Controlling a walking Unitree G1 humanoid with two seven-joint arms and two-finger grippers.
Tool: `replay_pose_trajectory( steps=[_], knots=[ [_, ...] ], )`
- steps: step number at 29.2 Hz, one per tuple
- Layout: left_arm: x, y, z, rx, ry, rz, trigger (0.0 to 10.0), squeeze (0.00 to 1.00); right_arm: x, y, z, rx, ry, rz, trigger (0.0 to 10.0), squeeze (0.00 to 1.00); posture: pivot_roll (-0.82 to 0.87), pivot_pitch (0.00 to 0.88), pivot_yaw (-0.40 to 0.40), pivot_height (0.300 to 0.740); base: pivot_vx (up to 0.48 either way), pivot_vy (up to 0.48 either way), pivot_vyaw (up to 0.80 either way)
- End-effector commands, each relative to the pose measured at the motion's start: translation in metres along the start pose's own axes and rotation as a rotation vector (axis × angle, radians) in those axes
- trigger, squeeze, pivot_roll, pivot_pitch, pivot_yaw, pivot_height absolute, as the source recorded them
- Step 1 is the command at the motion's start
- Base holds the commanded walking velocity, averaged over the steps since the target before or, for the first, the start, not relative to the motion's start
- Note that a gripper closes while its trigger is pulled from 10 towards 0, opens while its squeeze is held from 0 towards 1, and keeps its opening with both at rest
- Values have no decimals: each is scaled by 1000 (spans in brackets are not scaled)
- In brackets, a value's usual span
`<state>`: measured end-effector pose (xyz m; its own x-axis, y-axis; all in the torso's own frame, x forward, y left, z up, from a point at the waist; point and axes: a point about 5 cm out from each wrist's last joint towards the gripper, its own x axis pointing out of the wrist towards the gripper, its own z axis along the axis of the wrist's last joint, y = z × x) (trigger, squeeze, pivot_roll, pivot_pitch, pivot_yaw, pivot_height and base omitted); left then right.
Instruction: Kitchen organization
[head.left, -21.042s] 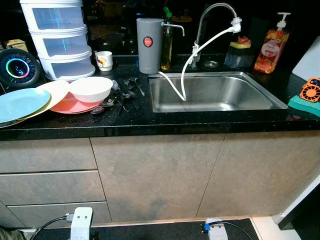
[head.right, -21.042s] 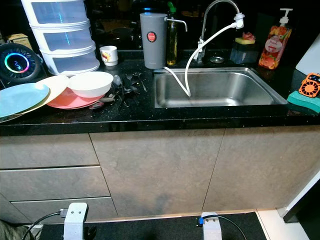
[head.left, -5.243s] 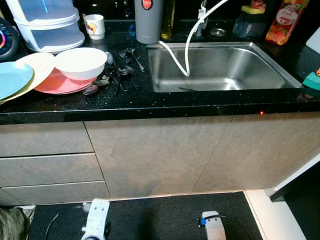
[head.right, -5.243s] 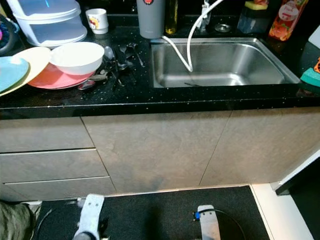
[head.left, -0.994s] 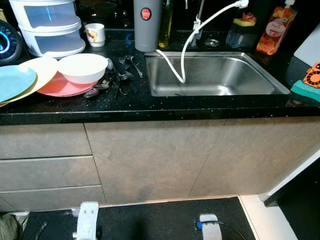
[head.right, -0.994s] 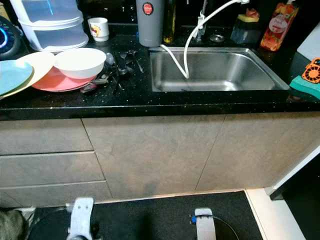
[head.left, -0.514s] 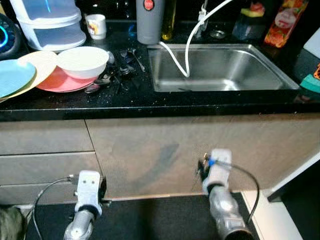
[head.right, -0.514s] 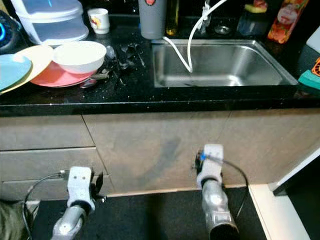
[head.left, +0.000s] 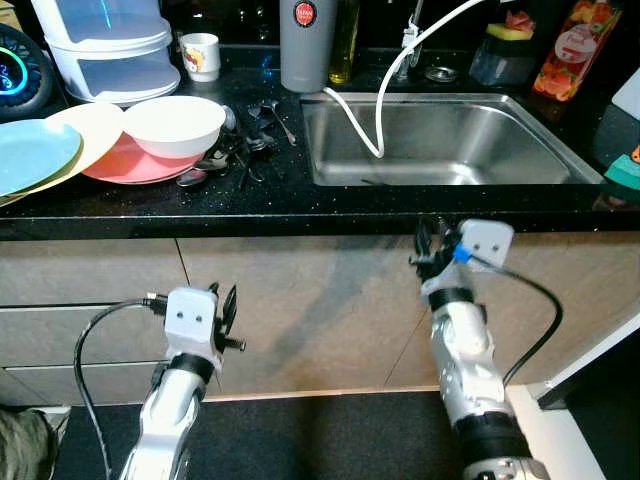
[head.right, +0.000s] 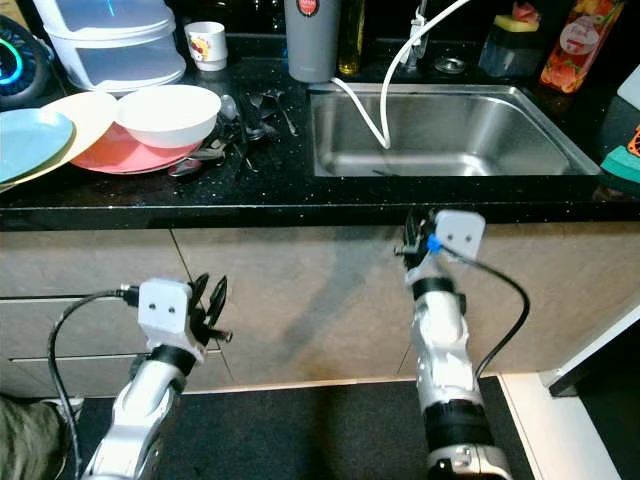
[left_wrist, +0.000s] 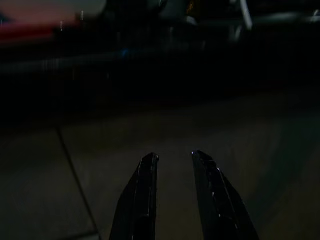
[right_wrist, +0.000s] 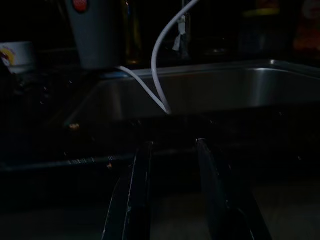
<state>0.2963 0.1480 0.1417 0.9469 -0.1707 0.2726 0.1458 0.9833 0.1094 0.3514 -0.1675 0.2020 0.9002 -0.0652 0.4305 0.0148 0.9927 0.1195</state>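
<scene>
A white bowl (head.left: 175, 125) rests on a pink plate (head.left: 118, 166), beside a cream plate and a blue plate (head.left: 35, 155), on the left of the black counter (head.left: 270, 205). Loose cutlery (head.left: 245, 152) lies between the bowl and the steel sink (head.left: 450, 140). My left gripper (head.left: 228, 318) is open, low in front of the drawers (head.left: 80, 290), well below the dishes. My right gripper (head.left: 428, 243) is open just below the counter's front edge, in front of the sink. The right wrist view looks over the edge into the sink (right_wrist: 210, 92).
Stacked clear containers (head.left: 105, 50), a small mug (head.left: 202, 55) and a grey jug (head.left: 302, 40) line the back of the counter. A white hose (head.left: 375, 110) hangs from the tap into the sink. A red soap bottle (head.left: 570, 50) stands at the back right. A round speaker (head.left: 20, 70) sits far left.
Both arms have risen from near the floor; the right gripper now reaches the counter edge, the left sits before the drawers. The dishes have not moved.
</scene>
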Motion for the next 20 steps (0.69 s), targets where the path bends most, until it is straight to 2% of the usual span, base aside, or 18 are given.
replay_pose_trajectory(
  steps=[1, 5, 6, 9, 10, 12, 15, 20],
  knots=[
    [4, 1, 11, 28, -29, -16, 10000, 0, 6, 1, 8, 1, -17, 19, 10000, 0, 6, 163, -11, 740, 0, 0, 0],
    [23, 5, 44, 55, -126, -24, 10000, 0, 18, 12, 19, -26, 6, 110, 10000, 0, 8, 162, -12, 740, 0, 0, 0],
    [23, 5, 44, 55, -126, -24, 10000, 0, 18, 12, 19, -26, 6, 110, 10000, 0, 8, 162, -12, 740, 0, 0, 0],
    [39, 9, 69, 63, -196, -17, 10000, 0, 27, 17, 20, -37, 50, 139, 10000, 0, 8, 162, -12, 740, 0, 0, 0],
    [39, 9, 69, 63, -196, -17, 10000, 0, 27, 17, 20, -37, 50, 139, 10000, 0, 8, 162, -12, 740, 0, 0, 0],
    [47, 12, 84, 73, -238, -15, 10000, 0, 31, 20, 21, -48, 72, 147, 10000, 0, 7, 156, -14, 740, 0, 0, 0],
    [54, 15, 101, 77, -287, -10, 10000, 0, 34, 19, 18, -62, 107, 142, 10000, 0, 8, 154, -16, 740, 0, 0, 0],
    [58, 19, 117, 69, -328, 2, 10000, 0, 30, 16, 9, -78, 158, 138, 10000, 0, 10, 155, -16, 740, 0, 0, 0]
  ],
)
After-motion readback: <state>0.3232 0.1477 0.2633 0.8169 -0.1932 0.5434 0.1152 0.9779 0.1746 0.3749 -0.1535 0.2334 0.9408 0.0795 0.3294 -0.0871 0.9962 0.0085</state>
